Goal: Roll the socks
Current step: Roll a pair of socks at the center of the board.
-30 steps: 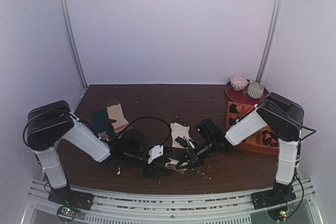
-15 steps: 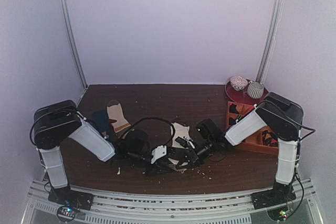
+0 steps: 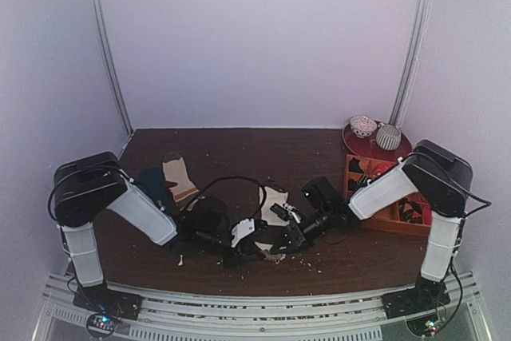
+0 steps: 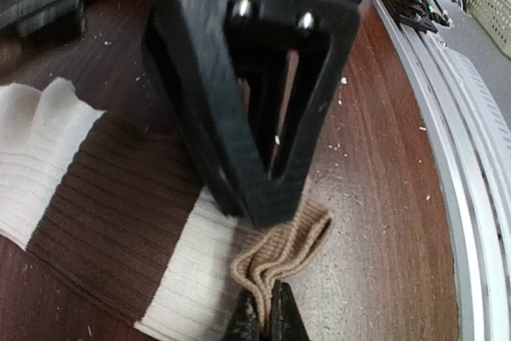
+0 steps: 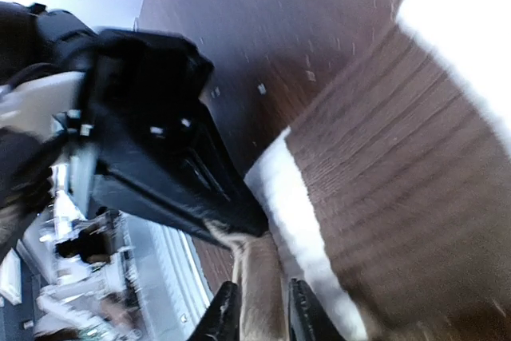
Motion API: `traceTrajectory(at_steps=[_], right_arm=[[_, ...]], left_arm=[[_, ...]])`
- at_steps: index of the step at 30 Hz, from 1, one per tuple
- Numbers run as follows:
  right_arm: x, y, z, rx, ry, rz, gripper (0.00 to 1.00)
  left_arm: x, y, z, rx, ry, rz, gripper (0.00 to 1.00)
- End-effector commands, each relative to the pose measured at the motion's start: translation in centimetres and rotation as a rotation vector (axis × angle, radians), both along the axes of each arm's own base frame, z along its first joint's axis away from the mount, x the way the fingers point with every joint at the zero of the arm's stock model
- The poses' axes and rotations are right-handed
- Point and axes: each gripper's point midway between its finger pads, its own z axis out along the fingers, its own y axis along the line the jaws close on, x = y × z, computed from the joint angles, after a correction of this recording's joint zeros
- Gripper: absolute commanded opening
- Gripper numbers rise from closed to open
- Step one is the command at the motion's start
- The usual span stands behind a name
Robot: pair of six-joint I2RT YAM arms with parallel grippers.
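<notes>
At the tan end of the socks (image 3: 273, 197), both arms meet low at the front middle of the bench (image 3: 239, 145). In the left wrist view the left jaws are clenched, their fingertips (image 4: 243, 321) almost touching, with the bunched tan fabric pinched between them. The right jaws come in from the opposite side, nose to nose with the left ones, their tip pressed onto the same tan bunch. From the right wrist view a strip of tan cloth runs between the right fingers (image 5: 225, 313), but they are not closed on it.

The socks (image 4: 120, 197) lie flat on the dark wood, reaching away from the pinched end as a cream band, a wide brown ribbed band, then cream again (image 5: 399, 157). Whether one or two layers lie there I cannot tell.

Far left on the bench lie a tan striped sock (image 3: 177, 175) and a dark teal sock (image 3: 152, 185), side by side. At the right edge sits a wooden box (image 3: 390, 212), with a red plate (image 3: 361, 144) behind it. Pale crumbs (image 4: 345, 80) are scattered over the wood.
</notes>
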Motion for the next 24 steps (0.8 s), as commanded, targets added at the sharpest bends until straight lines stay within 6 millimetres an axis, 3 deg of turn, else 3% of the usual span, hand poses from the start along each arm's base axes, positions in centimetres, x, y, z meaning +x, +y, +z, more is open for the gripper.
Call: traceTrajectory(at_steps=[1,5,8,15,24], right_arm=[[3.0,-1.0,5.6,0.053,-0.35,-0.077,0.26],[3.4,-2.2,9.2,0.137,-0.627,-0.129,0.33],[2.0,-2.6,9.8,0.159,-0.809,-0.093,0.36],[-1.6,-0.9,6.1,0.013,-1.128,0.128,0.37],[-0.8,0.7,4.0,-0.047,-1.141,0.145,0.37]], left_arm=[[-0.9,1.7,-1.1,0.154,0.236,0.11,0.0],[-1.2,2.5,-0.5,0.193,0.418,0.162,0.0],[-1.3,2.8,-0.4,0.196,0.551,0.177,0.0],[-0.9,2.0,-0.9,0.23,0.64,0.19,0.0],[-0.8,2.1,-1.4,0.242,0.638,0.192,0.0]])
